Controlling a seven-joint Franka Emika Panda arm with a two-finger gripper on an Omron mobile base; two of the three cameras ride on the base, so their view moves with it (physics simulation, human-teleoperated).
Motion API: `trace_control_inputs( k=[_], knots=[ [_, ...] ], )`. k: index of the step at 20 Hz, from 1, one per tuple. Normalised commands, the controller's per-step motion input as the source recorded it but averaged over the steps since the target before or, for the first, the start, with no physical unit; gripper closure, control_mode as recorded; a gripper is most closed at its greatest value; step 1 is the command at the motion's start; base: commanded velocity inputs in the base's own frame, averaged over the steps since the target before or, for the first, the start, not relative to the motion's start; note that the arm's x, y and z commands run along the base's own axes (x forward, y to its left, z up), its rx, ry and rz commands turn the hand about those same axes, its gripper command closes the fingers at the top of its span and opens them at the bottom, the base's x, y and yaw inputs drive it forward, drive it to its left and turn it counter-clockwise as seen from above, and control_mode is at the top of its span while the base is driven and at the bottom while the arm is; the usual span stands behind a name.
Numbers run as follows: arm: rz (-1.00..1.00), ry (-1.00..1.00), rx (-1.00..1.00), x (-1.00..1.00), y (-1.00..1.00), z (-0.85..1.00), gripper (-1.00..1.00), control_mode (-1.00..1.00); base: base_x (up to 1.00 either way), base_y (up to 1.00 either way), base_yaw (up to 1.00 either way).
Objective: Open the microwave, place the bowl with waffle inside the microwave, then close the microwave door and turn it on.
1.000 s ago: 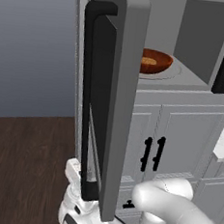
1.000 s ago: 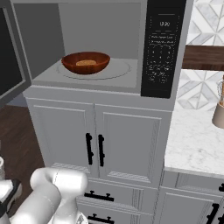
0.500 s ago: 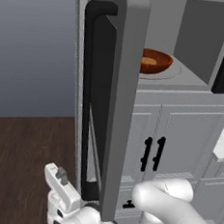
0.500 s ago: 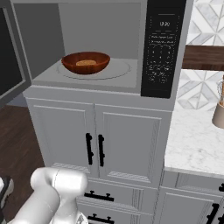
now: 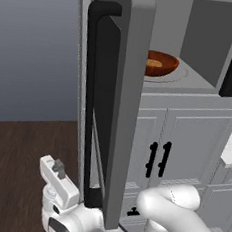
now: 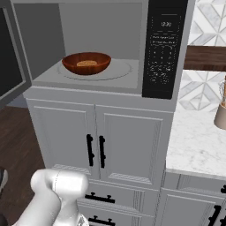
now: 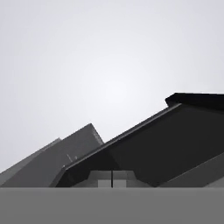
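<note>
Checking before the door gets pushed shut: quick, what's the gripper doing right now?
Gripper: closed, holding nothing, low beside the open microwave door.

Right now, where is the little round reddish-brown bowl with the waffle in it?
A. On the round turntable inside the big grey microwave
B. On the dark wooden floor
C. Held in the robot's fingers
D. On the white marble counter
A: the small round reddish-brown bowl with the waffle sits on the turntable inside the open grey microwave.
</note>
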Motion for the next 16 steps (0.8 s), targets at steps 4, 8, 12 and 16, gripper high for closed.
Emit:
trace_control_inputs(
  k=[4,8,12,16],
  knots=[
    [0.00,-0.04,0.03,-0.16,0.00,0.82,1.00,-1.00,0.00,0.00,0.00],
    [0.01,-0.08,0.03,-0.24,-0.06,0.81,1.00,-1.00,0.00,0.00,0.00],
    [0.07,-0.12,0.14,-0.38,-0.40,0.76,1.00,-1.00,0.00,0.00,0.00],
    [0.22,-0.12,0.31,-0.51,-0.88,0.63,1.00,-1.00,0.00,0.00,0.00]
  ],
)
